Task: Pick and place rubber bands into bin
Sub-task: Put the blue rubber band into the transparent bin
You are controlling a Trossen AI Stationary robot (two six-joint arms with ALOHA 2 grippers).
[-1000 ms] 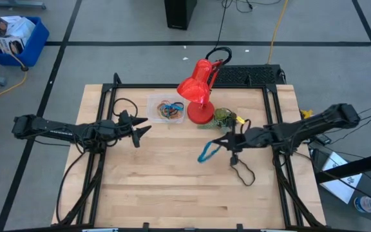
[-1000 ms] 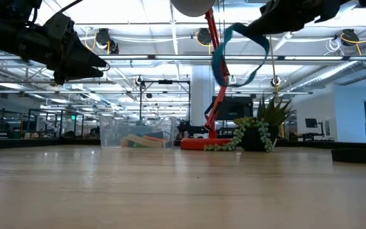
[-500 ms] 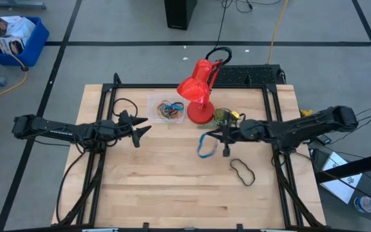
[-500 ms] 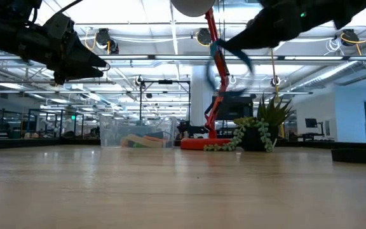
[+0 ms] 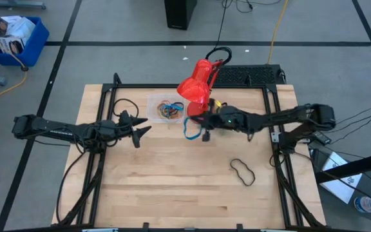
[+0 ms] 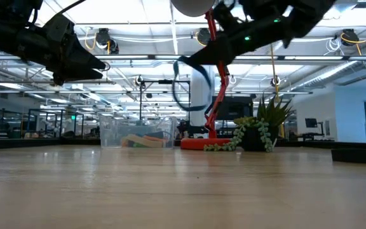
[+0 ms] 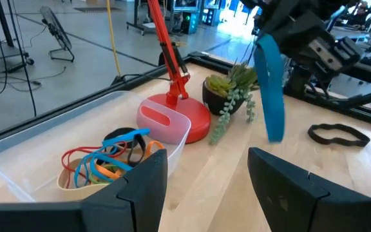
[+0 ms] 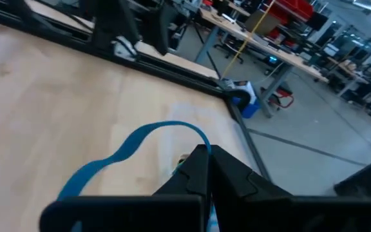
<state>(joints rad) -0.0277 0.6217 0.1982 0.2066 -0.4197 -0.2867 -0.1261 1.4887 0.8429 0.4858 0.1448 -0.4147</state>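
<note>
We see left gripper [image 5: 145, 131] hovering over table's left half, fingers spread, nothing held. Next: small clear plastic bin [image 5: 166, 109] with coloured rubber bands [image 5: 168, 110] heaped inside, by red desk lamp [image 5: 197, 90]. Right gripper [image 5: 205, 125] just beside bin, above wooden table [image 5: 172, 187], jaws pinched on blue band [image 5: 190, 129], which dangles. Farther right, black band [image 5: 242, 171] lies flat on wood, apart from everything.

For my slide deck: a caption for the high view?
Right gripper carries a blue rubber band toward the clear bin; left gripper waits open.
</note>
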